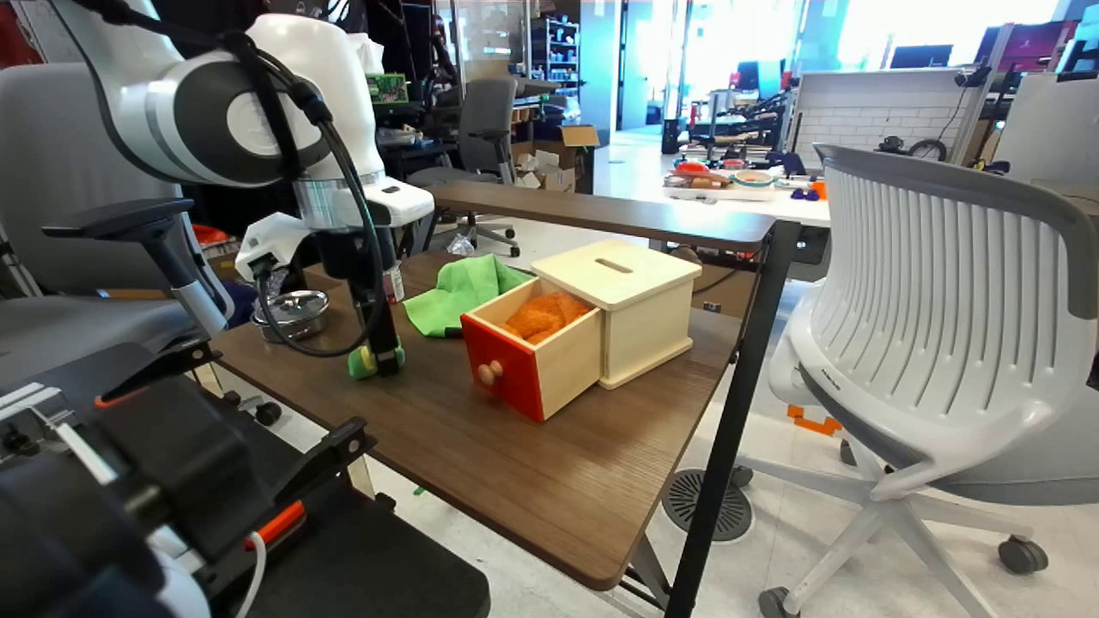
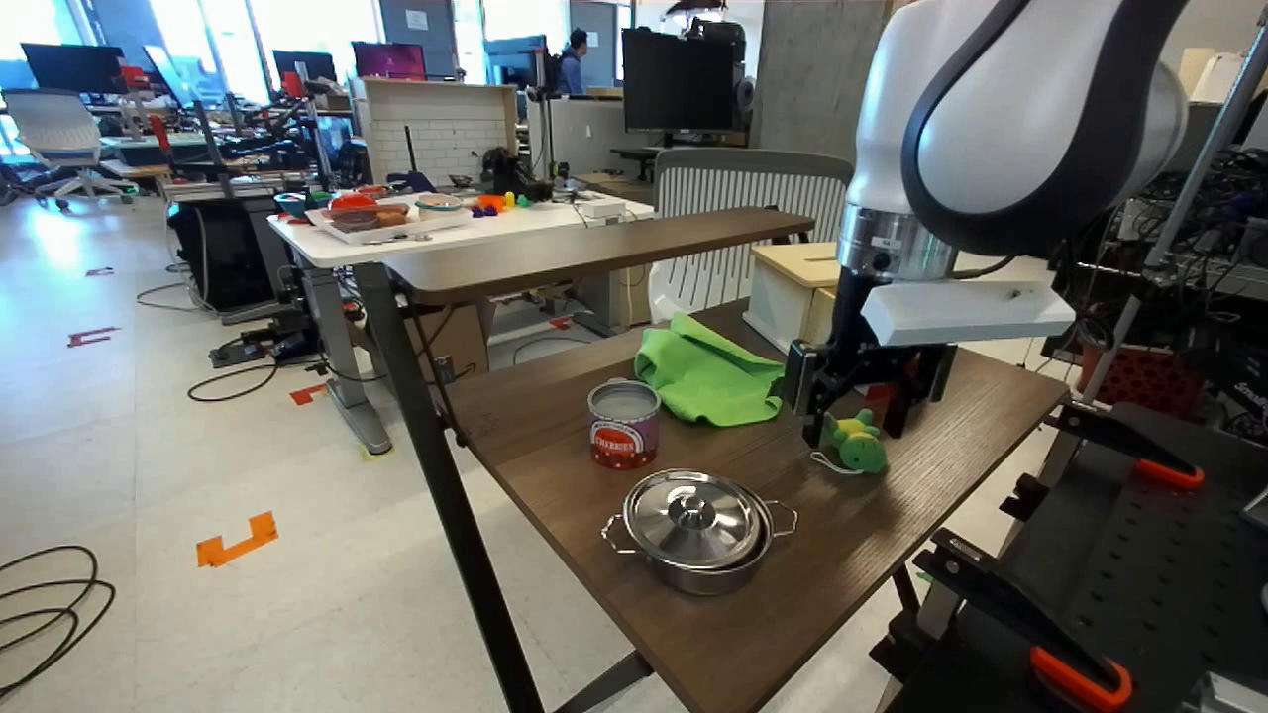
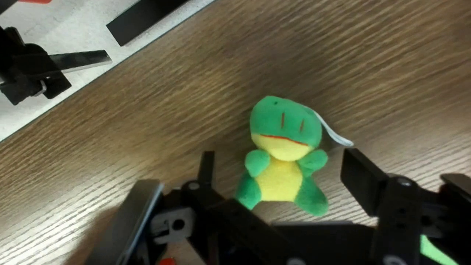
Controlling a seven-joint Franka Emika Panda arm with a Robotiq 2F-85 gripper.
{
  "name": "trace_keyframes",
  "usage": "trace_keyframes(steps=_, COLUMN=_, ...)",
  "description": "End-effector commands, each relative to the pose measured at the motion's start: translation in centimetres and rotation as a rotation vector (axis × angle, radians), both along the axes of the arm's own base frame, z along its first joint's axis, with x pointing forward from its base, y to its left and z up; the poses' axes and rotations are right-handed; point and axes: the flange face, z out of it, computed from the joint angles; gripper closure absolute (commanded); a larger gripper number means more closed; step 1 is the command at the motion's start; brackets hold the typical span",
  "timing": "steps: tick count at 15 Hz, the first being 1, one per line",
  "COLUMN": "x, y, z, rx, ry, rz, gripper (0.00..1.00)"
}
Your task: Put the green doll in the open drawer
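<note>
Straddling the green doll [image 3: 284,157] with gripper [image 3: 278,170] parted and ungripping, in front of and apart from the open drawer [image 1: 519,382]. Likely light, plush, squashy, not slippery: best to pinch gently across the yellow belly [image 3: 279,182].

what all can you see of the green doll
The green doll looks like soft plush: green head and stubby limbs, yellow chin and belly, a red mouth line and two short red lines on the face. A white cord trails from behind its head. It lies face up on the brown table, straddled by the open gripper with gaps at both sides; only the table seems to touch it.
</note>
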Motion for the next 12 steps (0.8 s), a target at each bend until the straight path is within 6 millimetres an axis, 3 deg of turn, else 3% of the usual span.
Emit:
trace_keyframes(steps=1, x=0.8, y=0.3, z=-0.7, rx=-0.007, ry=-0.012, rz=-0.011, gripper=0.44)
trace_keyframes(steps=8, x=0.9, y=0.3, z=0.0, rx=0.012, ry=-0.011, rz=-0.035, gripper=0.95)
trace_keyframes(steps=12, x=0.2, y=0.2, z=2.8, rx=0.044, ry=-0.003, rz=-0.026, gripper=0.98)
